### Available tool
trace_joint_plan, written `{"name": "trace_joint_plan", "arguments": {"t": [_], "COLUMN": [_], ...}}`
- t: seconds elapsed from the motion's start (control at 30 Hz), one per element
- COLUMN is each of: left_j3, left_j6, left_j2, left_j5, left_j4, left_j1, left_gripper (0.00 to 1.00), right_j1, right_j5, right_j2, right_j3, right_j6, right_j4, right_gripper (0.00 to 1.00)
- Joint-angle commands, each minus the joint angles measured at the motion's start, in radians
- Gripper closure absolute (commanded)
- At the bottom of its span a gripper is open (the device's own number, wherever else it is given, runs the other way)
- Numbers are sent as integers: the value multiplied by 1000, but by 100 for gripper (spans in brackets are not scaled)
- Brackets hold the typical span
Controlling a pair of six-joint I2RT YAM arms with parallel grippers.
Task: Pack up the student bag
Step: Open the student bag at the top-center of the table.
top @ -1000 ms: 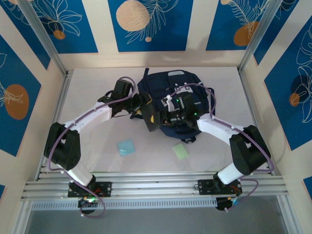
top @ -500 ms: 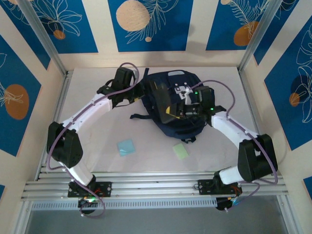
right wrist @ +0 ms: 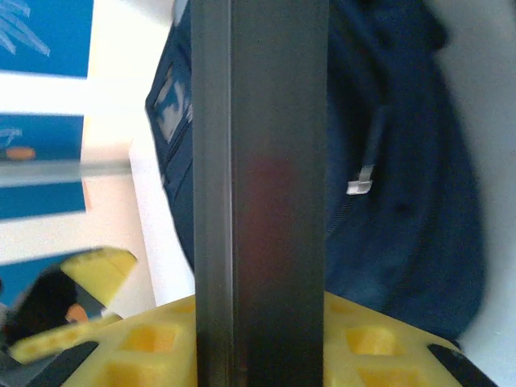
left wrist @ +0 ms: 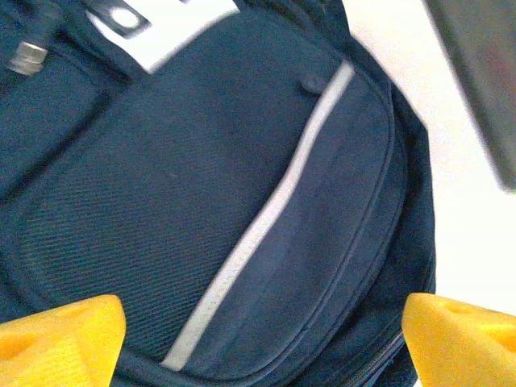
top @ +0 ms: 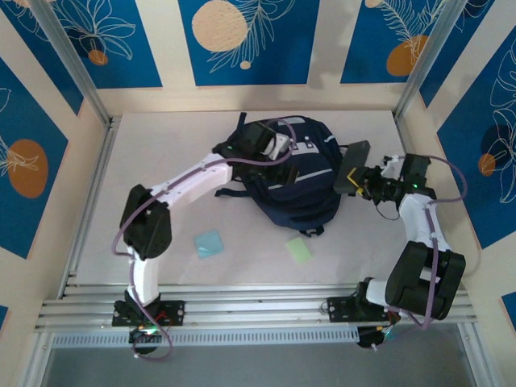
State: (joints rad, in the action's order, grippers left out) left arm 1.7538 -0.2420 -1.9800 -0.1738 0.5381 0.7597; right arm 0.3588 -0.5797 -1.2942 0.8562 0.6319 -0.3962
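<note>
The student bag (top: 300,189), navy with thin light-grey stripes, lies in the middle of the table. My left gripper (top: 278,147) hovers over the bag's middle. In the left wrist view it (left wrist: 258,343) is open, with the yellow fingertips (left wrist: 60,334) wide apart over the bag's striped front panel (left wrist: 266,218). My right gripper (top: 369,182) is just off the bag's right side, shut on a dark flat case (top: 355,166). In the right wrist view the case (right wrist: 262,185) stands lengthwise between the yellow fingers (right wrist: 379,339), with the bag (right wrist: 403,161) behind it.
A light-blue pad (top: 209,243) and a green pad (top: 297,250) lie on the white table in front of the bag. Metal frame posts (top: 419,60) and patterned walls close in the sides and back. A loose strap (top: 234,193) trails from the bag's left.
My right gripper has swung away from above the bag to its right side, carrying the dark case. My left gripper has moved from the bag's left to over its middle and opened wider.
</note>
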Motion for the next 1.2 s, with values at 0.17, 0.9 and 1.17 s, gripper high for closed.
{"name": "trace_joint_plan", "arguments": {"t": [0.17,0.9,1.17], "left_j3": [209,335,334], "left_j6": [270,276,-147], "left_j2": [-190,-288,-172], "left_j5": [72,186,-217], "left_j4": [142,151,-19], "left_j1": [91,103,-38], "left_gripper": [14,100,100], "right_j1": [135,156,159], "right_j5": [-96,-49,2], "right_j2": [82,209,267], "right_j3": [-34,-67,-113], "right_j6": [-27,56,108], "right_j4": [-85,-91,-69], "right_gripper": [78,81,80]}}
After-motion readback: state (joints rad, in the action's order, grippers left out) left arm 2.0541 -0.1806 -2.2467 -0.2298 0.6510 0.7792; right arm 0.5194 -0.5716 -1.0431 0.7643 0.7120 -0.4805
